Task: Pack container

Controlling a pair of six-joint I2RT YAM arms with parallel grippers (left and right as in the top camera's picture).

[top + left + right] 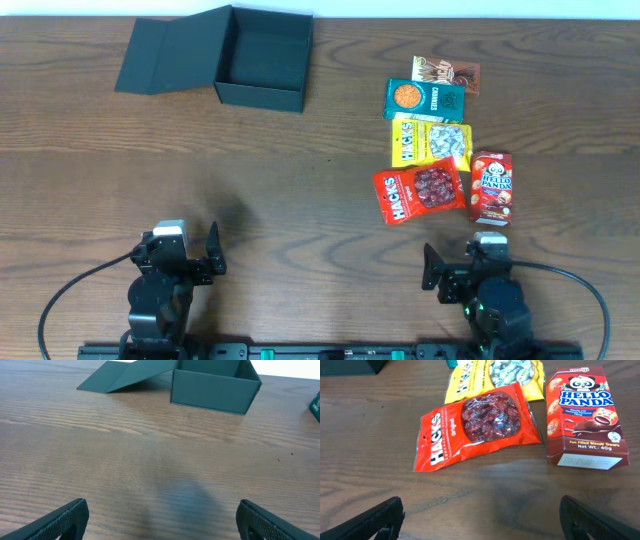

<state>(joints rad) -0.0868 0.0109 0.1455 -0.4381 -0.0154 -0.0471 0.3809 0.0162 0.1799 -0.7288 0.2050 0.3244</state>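
Observation:
The dark green-black container (pixel 262 58) stands open at the far left of the table, its flap lid (pixel 172 55) laid out to the left; it also shows in the left wrist view (pixel 212 385). Snack packets lie at the right: a brown packet (pixel 446 73), a teal packet (pixel 425 99), a yellow Hacks bag (pixel 430 142), a red Hacks bag (pixel 420 190) (pixel 475 427) and a red Hello Panda box (pixel 491 187) (pixel 584 417). My left gripper (pixel 187 262) (pixel 162 520) is open and empty near the front edge. My right gripper (pixel 470 270) (pixel 482 520) is open and empty, just short of the red bag.
The wooden table (pixel 300 190) runs under everything. A black rail (pixel 320 351) lies along the front edge, with cables looping out from both arm bases.

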